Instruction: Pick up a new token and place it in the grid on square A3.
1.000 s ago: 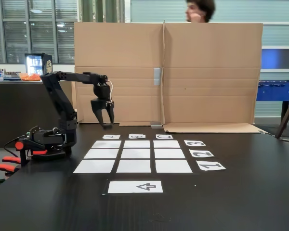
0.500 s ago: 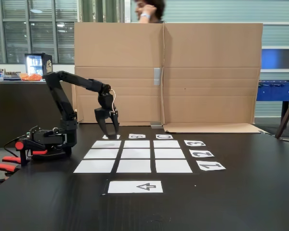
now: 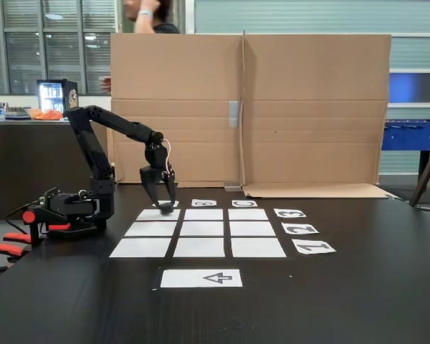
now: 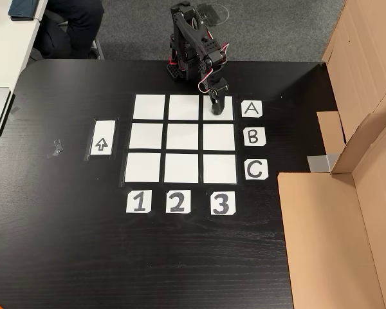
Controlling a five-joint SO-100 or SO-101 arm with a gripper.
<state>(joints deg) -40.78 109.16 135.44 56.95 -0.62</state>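
Black token [image 3: 165, 210] between hand [image 3: 164, 206] fingers, low over square A3 [image 4: 218, 108]

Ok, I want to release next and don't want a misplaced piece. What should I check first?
1. Tool over square A3, row A, column 3: ok.
2. Tool tips down near the paper, in the fixed view: ok.
3. Token between the fingers: ok.
4. Jaws open or shut: shut on the token.
5. Other cells of the grid blank: ok.
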